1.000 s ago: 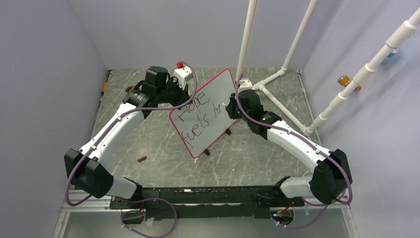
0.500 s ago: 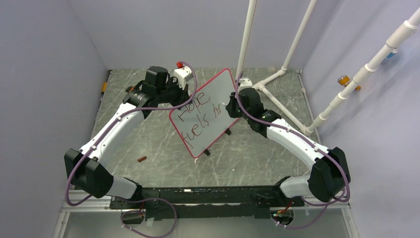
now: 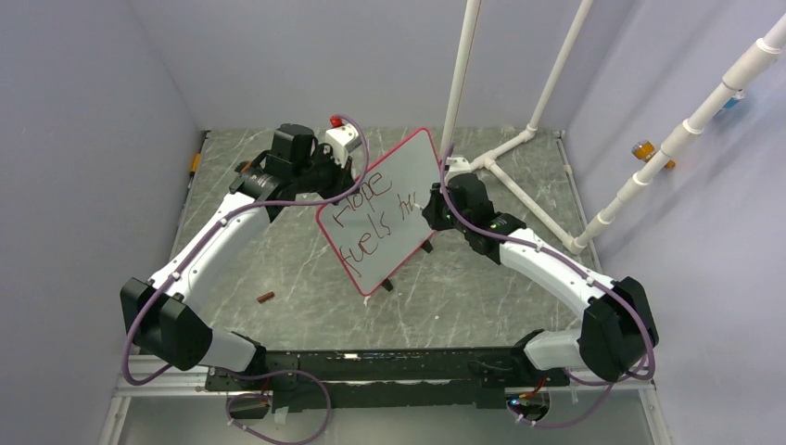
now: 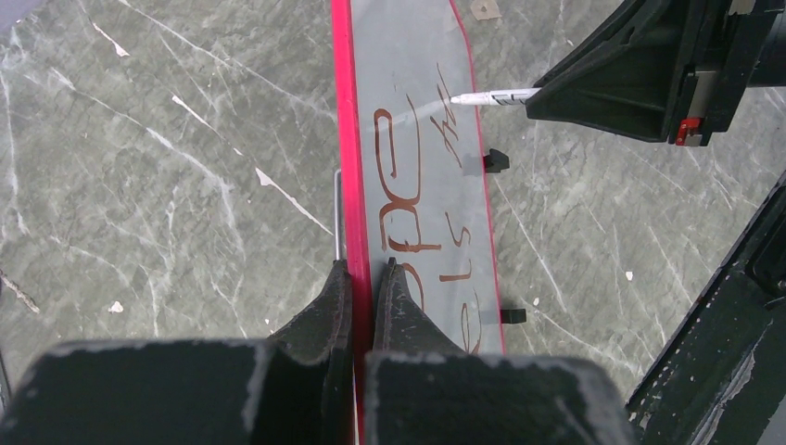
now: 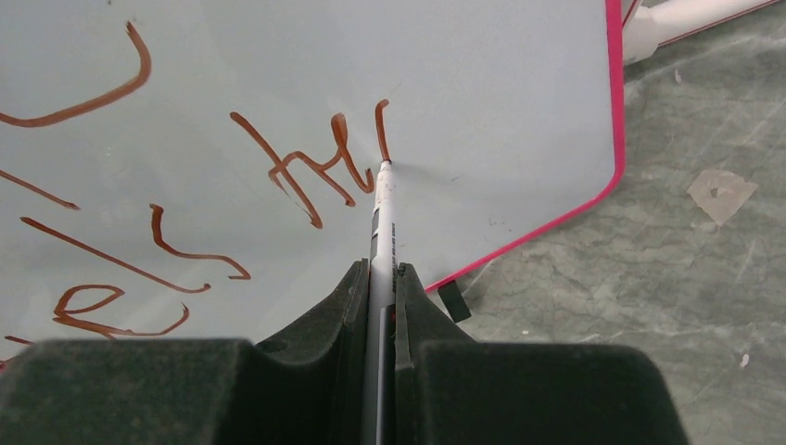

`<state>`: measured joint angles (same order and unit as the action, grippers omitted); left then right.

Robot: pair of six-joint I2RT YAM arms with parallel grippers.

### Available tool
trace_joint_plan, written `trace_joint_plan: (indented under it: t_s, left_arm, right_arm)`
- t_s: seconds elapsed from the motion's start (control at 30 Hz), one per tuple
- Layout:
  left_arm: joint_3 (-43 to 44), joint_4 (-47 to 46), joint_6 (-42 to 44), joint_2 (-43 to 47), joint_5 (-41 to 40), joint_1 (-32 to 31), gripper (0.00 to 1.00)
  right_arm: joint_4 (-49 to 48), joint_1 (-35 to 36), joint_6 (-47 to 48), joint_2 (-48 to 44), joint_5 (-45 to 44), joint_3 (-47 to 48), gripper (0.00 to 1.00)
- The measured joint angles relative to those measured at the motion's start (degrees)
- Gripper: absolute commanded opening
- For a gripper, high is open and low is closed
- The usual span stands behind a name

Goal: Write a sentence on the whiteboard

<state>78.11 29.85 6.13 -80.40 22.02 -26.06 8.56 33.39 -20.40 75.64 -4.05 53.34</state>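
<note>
Whiteboard (image 3: 385,213) with a thin red-pink frame stands propped on edge at the middle of a grey-green marbled table (image 3: 278,269), its pale writing face turned towards the arm bases. Plain lilac walls (image 3: 93,139) close the space on three sides. Far left, a small orange fitting (image 3: 196,162) sits at the table's edge, and a short brown piece (image 3: 265,298), perhaps a pen cap, lies alone on the stone, well apart from the board. The left gripper (image 4: 363,269) reaches in from the left, its two fingers pinched together on the board's frame, one on each face. The sentence (image 3: 371,218) runs in two lines of red-brown marker, "Hope" above "fuels th", followed by one more short stroke. Two small black feet (image 4: 496,159) stick out from the board's lower right edge; whether they touch the table is hard to judge from above. From the right, the right gripper (image 5: 378,273) is clamped on a slim white marker (image 5: 382,213), whose tip touches the board at the foot of that last stroke. This arm's black wrist covers part of the board's right edge in the overhead view. Behind and to the right, white pipes (image 3: 461,74) rise from the table's far corner and cross the back wall. A scrap of tape (image 5: 721,195) lies on the stone just beyond the board's corner. Another orange fitting (image 3: 643,148) sits against the right wall.
</note>
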Motion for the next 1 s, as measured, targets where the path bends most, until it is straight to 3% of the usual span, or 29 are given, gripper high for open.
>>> trace_joint_plan:
  t_s: [1.0]
  left_arm:
    - [0.0,-0.02,0.02,0.0,0.11,0.0,0.0]
  right_arm:
    - [2.21,-0.09,-0.2,2.19,-3.32,6.43,0.0]
